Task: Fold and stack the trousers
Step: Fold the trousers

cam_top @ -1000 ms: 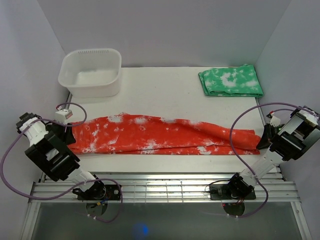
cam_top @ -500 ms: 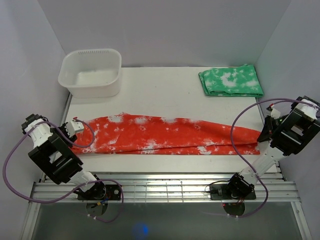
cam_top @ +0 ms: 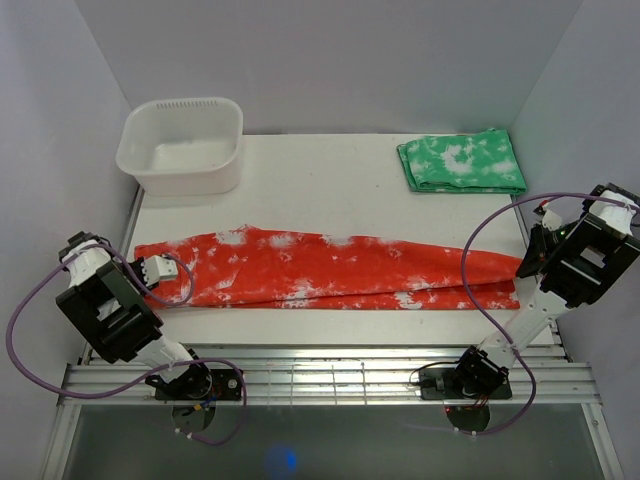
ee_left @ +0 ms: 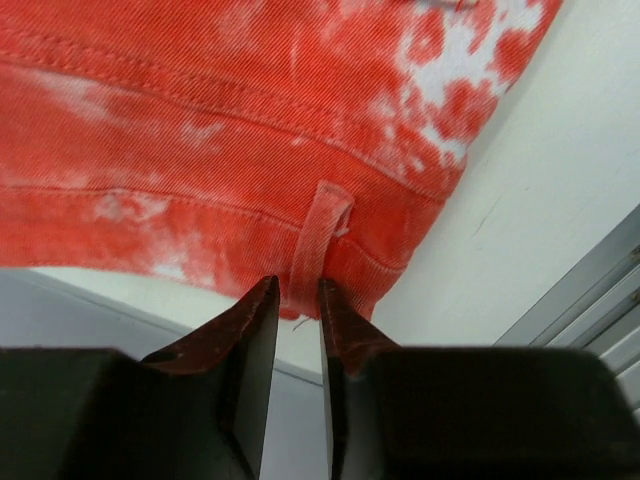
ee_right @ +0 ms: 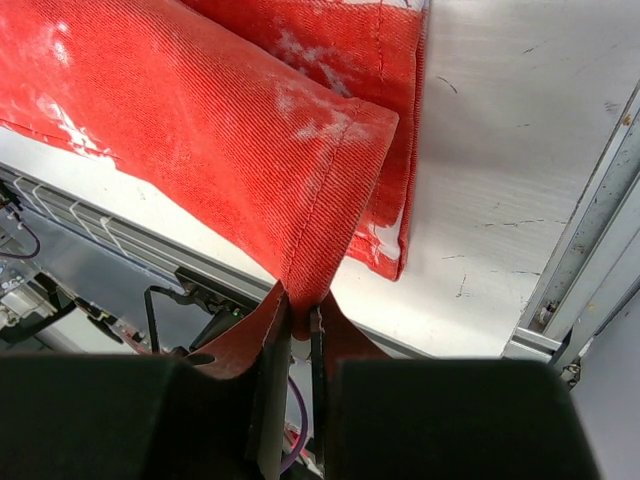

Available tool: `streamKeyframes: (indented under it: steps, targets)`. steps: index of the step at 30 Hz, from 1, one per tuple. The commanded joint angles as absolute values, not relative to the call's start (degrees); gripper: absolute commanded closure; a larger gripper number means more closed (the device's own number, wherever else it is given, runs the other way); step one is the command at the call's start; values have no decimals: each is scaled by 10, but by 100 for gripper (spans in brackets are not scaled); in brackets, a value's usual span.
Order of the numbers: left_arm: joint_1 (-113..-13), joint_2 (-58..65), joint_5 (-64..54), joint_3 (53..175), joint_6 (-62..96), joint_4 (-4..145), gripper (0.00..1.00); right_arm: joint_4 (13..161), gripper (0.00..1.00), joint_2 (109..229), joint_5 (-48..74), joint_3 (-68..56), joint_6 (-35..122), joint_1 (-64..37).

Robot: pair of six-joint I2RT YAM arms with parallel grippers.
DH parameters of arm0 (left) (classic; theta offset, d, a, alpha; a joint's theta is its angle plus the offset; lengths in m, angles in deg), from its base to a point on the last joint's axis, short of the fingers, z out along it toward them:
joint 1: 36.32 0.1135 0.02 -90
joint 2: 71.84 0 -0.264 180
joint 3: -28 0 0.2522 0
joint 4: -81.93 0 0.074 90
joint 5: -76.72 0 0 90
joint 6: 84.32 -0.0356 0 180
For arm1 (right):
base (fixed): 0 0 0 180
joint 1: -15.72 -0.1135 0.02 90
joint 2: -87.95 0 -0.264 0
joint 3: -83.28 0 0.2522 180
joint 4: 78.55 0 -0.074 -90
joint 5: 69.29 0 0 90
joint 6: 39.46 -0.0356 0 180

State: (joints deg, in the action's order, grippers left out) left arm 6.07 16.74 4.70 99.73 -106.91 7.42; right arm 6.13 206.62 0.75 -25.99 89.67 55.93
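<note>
The red-orange trousers (cam_top: 330, 270) with white blotches lie stretched left to right across the table's near half. My left gripper (cam_top: 170, 268) is at their left end. In the left wrist view its jaws (ee_left: 297, 297) are still closing at a belt loop (ee_left: 318, 235) at the waistband's edge (ee_left: 250, 130), with open space between the fingers. My right gripper (cam_top: 528, 262) is at the right end. The right wrist view shows it (ee_right: 300, 305) shut on a raised fold of a leg hem (ee_right: 230, 130), while a lower layer stays flat.
A white plastic tub (cam_top: 182, 145) stands at the back left. A folded green cloth (cam_top: 462, 162) with white blotches lies at the back right. The white table (cam_top: 320, 190) ends at a metal rail (cam_top: 320, 375) in front, with walls close on both sides.
My left gripper has slid in towards the waistband end and its jaws have narrowed at the cloth. The right arm has shifted slightly, still holding the hem.
</note>
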Motion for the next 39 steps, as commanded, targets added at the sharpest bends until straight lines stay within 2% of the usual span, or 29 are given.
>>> streamKeyframes:
  steps: [1, 2, 5, 7, 9, 12, 20, 30, 32, 35, 36, 39]
  targets:
    - [47, 147, 52, 971, -1088, 116, 72, 128, 89, 2072, 15, -299, 886, 574]
    - [46, 143, 53, 967, -1082, 123, 78, 129, 91, 2072, 16, -301, 886, 574]
    - [43, 152, 45, 979, -1076, 112, 82, 129, 92, 2071, 20, -306, 889, 575]
    - [43, 160, 46, 1012, -1072, 69, 74, 129, 92, 2072, 20, -305, 889, 574]
    - [43, 172, 55, 1056, -1070, 31, 58, 129, 92, 2071, 20, -303, 890, 573]
    - [43, 169, 75, 1088, -1076, -25, 51, 129, 92, 2073, 19, -301, 890, 571]
    - [43, 125, 43, 1029, -1124, -49, 47, 129, 92, 2071, 23, -299, 891, 570]
    - [27, 112, -4, 929, -1109, 79, 42, 129, 92, 2074, 29, -301, 890, 568]
    - [25, 112, -13, 920, -1109, 123, 45, 129, 92, 2075, 30, -300, 891, 569]
    - [25, 116, -11, 924, -1097, 167, 66, 129, 92, 2074, 34, -297, 891, 568]
    - [25, 117, -11, 937, -1089, 174, 76, 129, 92, 2072, 34, -296, 893, 568]
    - [25, 116, 4, 969, -1081, 175, 87, 129, 92, 2070, 32, -303, 896, 568]
